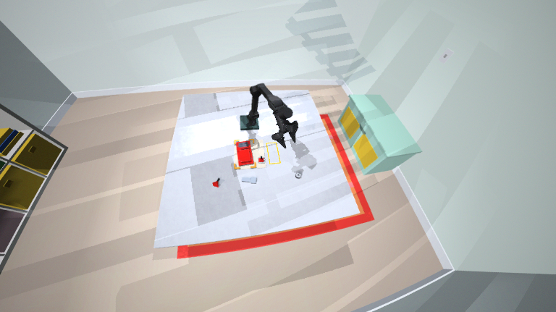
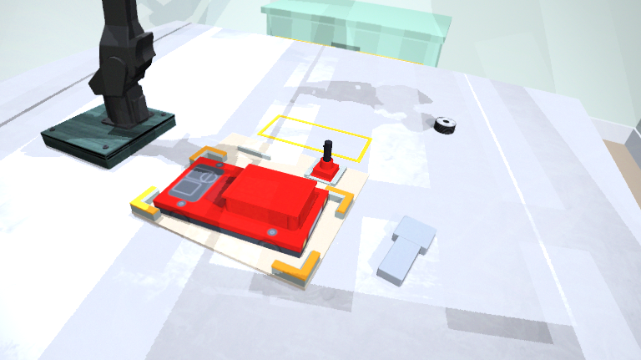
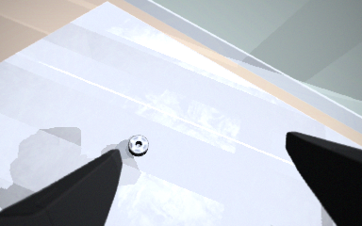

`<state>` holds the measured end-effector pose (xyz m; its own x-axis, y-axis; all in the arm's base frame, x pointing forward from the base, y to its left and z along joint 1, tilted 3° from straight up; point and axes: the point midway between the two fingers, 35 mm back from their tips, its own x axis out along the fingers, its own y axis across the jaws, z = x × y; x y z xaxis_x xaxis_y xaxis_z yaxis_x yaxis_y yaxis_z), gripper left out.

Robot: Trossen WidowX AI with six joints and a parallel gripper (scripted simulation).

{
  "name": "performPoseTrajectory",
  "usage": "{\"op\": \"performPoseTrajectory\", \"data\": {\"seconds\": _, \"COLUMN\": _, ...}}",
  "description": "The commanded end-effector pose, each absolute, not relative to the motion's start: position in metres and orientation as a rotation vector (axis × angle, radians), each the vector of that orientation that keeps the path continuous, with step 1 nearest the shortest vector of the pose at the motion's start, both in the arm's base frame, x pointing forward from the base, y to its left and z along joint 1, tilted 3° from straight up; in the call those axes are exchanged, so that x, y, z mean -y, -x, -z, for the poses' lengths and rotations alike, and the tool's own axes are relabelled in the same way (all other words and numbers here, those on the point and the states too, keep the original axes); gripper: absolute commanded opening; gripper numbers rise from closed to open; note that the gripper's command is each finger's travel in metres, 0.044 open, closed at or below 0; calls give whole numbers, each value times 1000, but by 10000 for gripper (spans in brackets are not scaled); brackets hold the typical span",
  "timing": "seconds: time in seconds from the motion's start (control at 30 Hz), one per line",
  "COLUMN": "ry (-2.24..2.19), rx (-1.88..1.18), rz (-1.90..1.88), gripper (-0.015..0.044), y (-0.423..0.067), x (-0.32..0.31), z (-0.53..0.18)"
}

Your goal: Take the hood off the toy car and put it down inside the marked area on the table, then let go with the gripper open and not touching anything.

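Observation:
The red toy car (image 1: 245, 153) (image 2: 245, 200) sits on a beige board (image 2: 351, 180) with orange corner brackets. Its front end (image 2: 189, 185) shows grey engine shapes under a red tint, so I cannot tell the hood's outline. The marked area is a yellow rectangle (image 1: 267, 153) (image 2: 325, 127) just beside the board, with nothing in it. My gripper (image 1: 289, 140) (image 3: 202, 148) is open and empty. It hangs above the table to the right of the rectangle and points down towards a small wheel (image 3: 139, 142).
The small black wheel (image 1: 298, 174) (image 2: 444, 124) lies right of the rectangle. A red knob with a black stem (image 2: 326, 162) stands on the board's edge. A grey T-shaped block (image 2: 406, 250) and a red cone (image 1: 216, 183) lie in front. The arm's base (image 2: 108, 136) and a teal cabinet (image 1: 377, 132) stand behind.

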<state>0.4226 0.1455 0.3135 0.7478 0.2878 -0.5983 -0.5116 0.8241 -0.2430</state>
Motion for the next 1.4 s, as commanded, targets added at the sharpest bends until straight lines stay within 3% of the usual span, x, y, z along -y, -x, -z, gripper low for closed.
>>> {"op": "performPoseTrajectory", "data": {"seconds": 0.0, "ry": 401, "rx": -711, "rz": -387, "gripper": 440, "y": -427, "x": -109, "z": -279}}
{"op": "performPoseTrajectory", "data": {"seconds": 0.3, "ry": 280, "rx": -1096, "rz": -216, "gripper": 440, "y": -408, "x": -7, "z": -194}}
{"op": "performPoseTrajectory", "data": {"seconds": 0.67, "ry": 11, "rx": -1539, "rz": -40, "gripper": 440, "y": -328, "x": 93, "z": -118}}
{"op": "performPoseTrajectory", "data": {"seconds": 1.37, "ry": -8, "rx": -1562, "rz": -32, "gripper": 440, "y": -327, "x": 100, "z": -103}}
